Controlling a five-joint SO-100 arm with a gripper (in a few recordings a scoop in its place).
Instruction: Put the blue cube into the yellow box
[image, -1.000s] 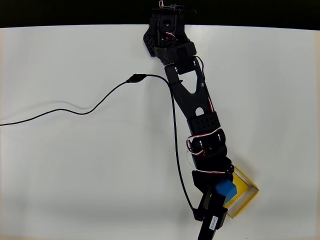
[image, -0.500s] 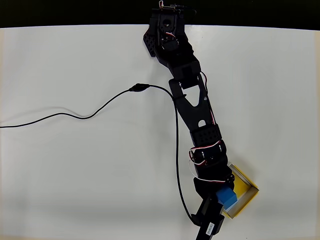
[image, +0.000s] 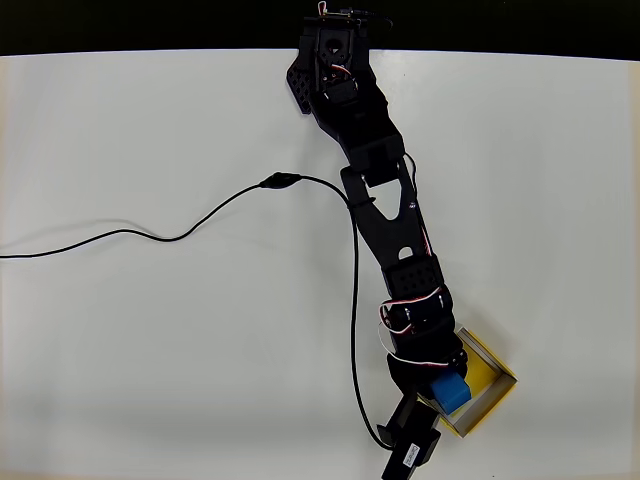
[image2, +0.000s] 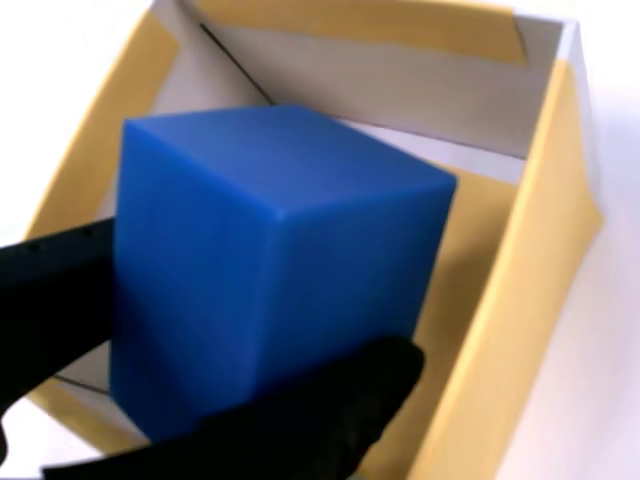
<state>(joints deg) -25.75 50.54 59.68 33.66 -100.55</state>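
The blue cube (image: 451, 391) (image2: 265, 265) is held between my black fingers, over the near-left corner of the yellow box (image: 490, 378) (image2: 545, 290). My gripper (image: 443, 393) (image2: 215, 365) is shut on the cube; in the wrist view one finger (image2: 50, 290) presses its left face and the other (image2: 330, 415) its lower right edge. The box sits open-topped at the bottom right of the overhead view, turned diagonally, its floor partly hidden by the cube and my arm. I cannot tell whether the cube touches the floor.
My black arm (image: 385, 215) stretches from its base (image: 330, 50) at the top centre down to the box. A black cable (image: 180, 235) runs from the left edge across the white table (image: 150, 350) and down along the arm.
The arm has stretched further and lowered. The gripper with the cube has shifted slightly down and left, sinking over the box's near corner.
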